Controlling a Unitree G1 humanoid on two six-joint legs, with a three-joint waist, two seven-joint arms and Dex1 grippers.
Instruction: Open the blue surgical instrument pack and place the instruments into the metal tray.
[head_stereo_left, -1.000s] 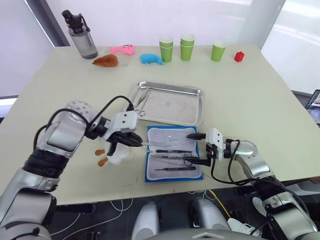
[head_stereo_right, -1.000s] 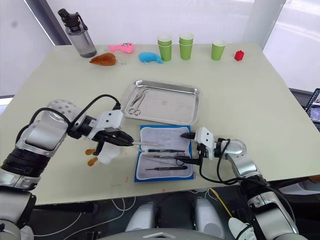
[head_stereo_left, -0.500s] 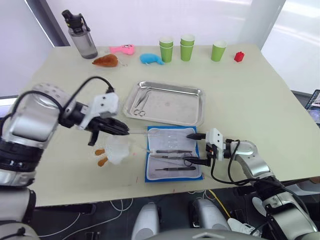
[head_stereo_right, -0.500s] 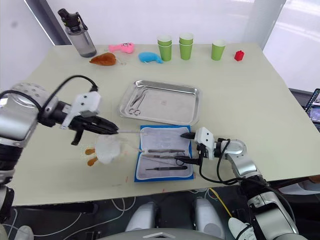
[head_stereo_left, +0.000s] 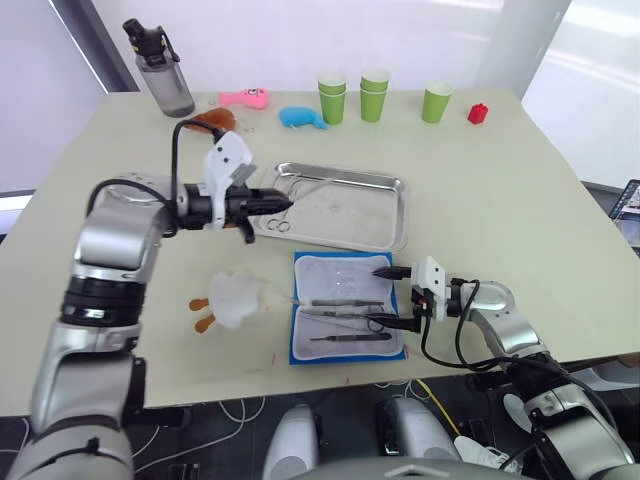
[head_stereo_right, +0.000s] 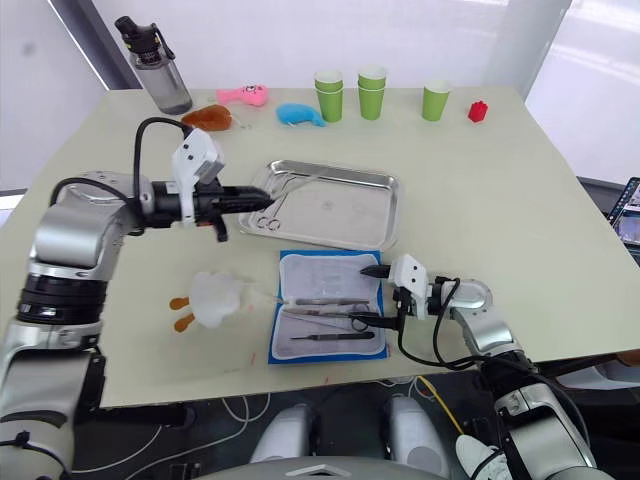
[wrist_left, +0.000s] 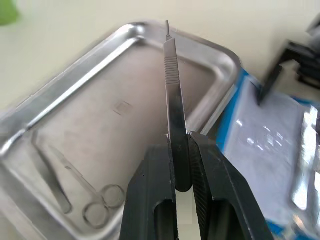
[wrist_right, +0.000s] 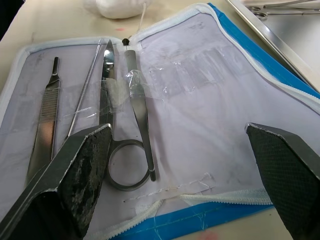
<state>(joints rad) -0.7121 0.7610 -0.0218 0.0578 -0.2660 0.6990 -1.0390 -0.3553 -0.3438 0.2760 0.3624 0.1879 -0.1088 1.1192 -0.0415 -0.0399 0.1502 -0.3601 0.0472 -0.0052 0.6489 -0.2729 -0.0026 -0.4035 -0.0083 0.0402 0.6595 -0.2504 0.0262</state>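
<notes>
I see the blue surgical instrument pack (head_stereo_left: 347, 308) lying open and flat, white inside with a blue edge, right under my right gripper (head_stereo_left: 392, 297), whose two fingers are spread wide over it. In its clear pockets lie scissors (wrist_right: 121, 150) with a ring handle, a flat handle (wrist_right: 44, 127) and a thin probe (wrist_right: 82, 100), all side by side. My left gripper (wrist_left: 181, 165) is pinching a slim silver scalpel handle (wrist_left: 174, 95), which sticks out over the metal tray (head_stereo_left: 392, 216). The shiny tray sits just past the pack. Scissors and forceps (wrist_left: 75, 187) already lie in the tray's corner below that gripper.
</notes>
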